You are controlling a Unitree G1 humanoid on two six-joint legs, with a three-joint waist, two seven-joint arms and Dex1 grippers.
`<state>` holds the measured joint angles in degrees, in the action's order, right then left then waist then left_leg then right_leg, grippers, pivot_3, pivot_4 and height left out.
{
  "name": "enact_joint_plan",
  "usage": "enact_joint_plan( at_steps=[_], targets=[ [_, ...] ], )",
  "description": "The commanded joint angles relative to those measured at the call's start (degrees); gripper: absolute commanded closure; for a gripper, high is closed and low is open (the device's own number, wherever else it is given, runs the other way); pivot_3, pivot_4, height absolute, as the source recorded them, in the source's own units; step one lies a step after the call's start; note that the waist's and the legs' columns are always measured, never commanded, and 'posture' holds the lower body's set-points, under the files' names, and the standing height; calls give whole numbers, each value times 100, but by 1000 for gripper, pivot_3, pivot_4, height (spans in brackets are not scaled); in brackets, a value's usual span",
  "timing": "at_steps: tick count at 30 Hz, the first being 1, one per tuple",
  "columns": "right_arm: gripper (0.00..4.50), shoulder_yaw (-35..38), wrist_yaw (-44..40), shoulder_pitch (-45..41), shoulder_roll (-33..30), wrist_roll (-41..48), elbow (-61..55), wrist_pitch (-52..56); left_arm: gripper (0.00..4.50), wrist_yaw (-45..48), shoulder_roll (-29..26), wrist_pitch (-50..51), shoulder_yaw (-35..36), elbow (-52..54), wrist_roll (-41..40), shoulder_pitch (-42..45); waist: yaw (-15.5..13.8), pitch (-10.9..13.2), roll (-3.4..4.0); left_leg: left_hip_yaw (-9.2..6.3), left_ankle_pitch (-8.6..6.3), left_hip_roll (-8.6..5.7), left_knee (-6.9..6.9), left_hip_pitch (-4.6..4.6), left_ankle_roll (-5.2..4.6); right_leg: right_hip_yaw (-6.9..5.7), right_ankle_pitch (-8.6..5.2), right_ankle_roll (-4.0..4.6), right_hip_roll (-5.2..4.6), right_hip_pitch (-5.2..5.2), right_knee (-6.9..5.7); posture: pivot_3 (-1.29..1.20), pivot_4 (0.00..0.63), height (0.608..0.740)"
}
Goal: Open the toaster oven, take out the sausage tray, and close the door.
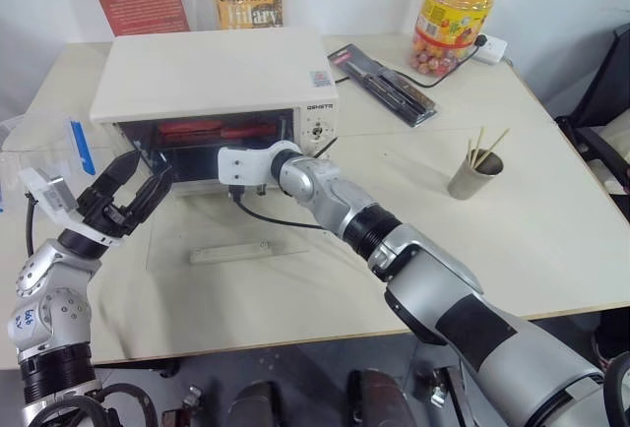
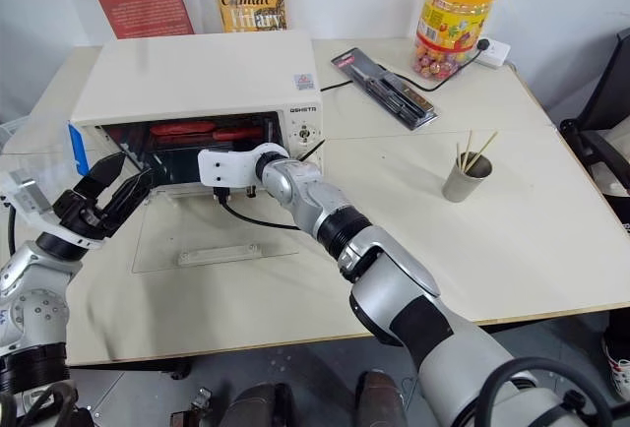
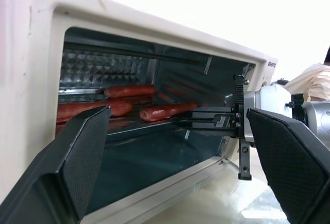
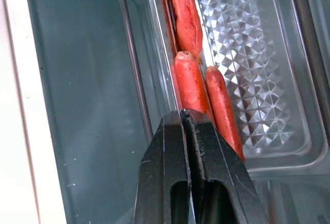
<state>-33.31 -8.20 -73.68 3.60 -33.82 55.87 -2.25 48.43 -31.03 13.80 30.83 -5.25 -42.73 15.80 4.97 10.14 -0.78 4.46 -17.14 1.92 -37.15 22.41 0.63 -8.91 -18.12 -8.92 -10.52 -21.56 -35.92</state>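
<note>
Black right pincer (image 4: 184,114) pinches, apparently, the sausage tray (image 4: 164,53) rim inside the toaster oven (image 1: 212,78); left pincer (image 1: 133,184) spread.

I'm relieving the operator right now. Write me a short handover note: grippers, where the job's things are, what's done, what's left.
Right gripper: shut on the front rim of the sausage tray, reaching into the toaster oven.
Left gripper: open, holding nothing, at the oven's left front.
Door: folded down flat on the table.
Tray: inside the oven on its rack, sausages on it.
Done: door opened, tray gripped.
Left: pull the tray out, set it down, close the door.
</note>
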Motion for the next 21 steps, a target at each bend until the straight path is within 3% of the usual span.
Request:
enact_joint_plan(
  at_steps=[1, 21],
  targets=[
    [4462, -1, 7, 50, -49, -132, -651, -36, 0, 71, -188, 0, 50, -105, -83, 267, -6, 0, 0, -2, 0, 0, -1, 1, 0, 0, 0, 0, 0, 0, 0, 0, 150, 740],
    [4462, -161, -702, 1586, -402, -743, -3293, 453, 0, 429, -396, -177, -3, -957, 125, 918, 2, 0, -1, -4, 0, 0, 2, 0, 5, -2, 0, 0, 4, -1, 1, 0, 150, 740]
  ],
)
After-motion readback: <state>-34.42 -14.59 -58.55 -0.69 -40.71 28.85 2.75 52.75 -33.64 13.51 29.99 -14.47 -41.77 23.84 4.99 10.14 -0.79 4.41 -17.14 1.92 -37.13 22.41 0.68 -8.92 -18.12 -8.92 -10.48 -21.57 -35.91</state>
